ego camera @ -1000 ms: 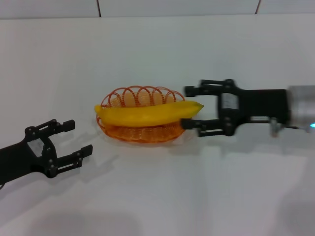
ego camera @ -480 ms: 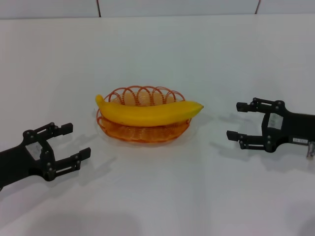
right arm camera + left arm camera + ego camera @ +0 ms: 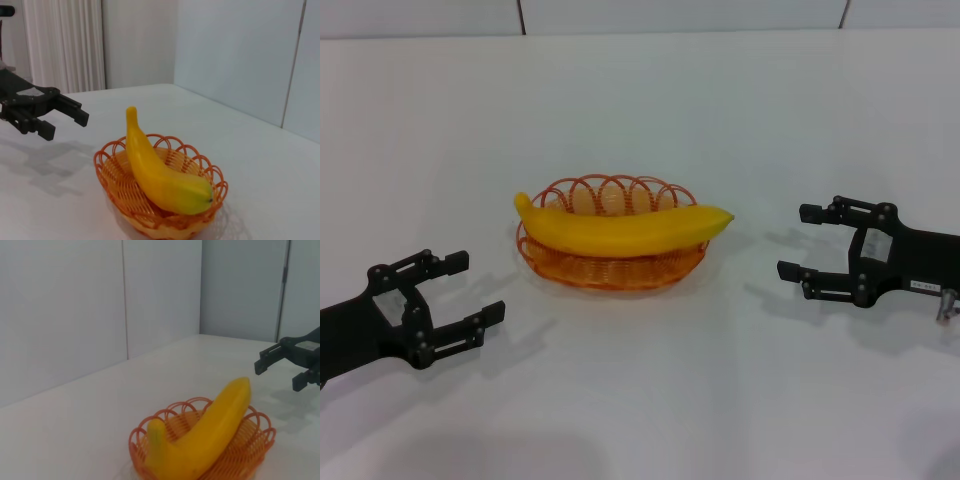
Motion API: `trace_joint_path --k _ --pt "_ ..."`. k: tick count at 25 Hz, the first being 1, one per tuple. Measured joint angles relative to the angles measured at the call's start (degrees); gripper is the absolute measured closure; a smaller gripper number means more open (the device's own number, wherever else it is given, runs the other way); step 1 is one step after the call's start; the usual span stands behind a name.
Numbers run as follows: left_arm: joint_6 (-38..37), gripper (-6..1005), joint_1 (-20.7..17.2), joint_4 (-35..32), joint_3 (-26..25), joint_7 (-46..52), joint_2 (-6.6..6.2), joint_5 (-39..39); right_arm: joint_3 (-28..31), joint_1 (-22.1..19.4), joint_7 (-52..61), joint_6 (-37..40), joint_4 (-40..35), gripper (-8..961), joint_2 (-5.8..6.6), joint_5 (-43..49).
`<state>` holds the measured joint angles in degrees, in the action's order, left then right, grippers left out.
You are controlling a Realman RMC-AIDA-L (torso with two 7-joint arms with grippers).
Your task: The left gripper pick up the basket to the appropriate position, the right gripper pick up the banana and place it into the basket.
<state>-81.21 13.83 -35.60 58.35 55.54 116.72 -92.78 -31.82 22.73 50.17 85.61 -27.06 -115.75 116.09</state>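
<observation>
Writing on the right gripper (image 3: 802,241)'s white label cannot be read. Smooth yellow banana (image 3: 625,228) is laid across the orange wire basket (image 3: 610,268). Both it and the left gripper (image 3: 475,290) are spread wide, empty.

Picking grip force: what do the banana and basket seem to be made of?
Banana: probably plastic; smooth, evenly yellow, unblemished, faintly glossy. Basket: thin orange loops and a woven bowl, slightly translucent, so likely plastic or coated wire; I cannot tell which.
</observation>
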Motion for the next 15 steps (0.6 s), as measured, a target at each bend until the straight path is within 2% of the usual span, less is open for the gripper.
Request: trace_joint_path --k 15 --pt "0.18 216 0.34 0.0 0.03 0.0 0.09 -0.24 0.0 0.07 0.49 0.0 -0.02 150 0.09 -0.08"
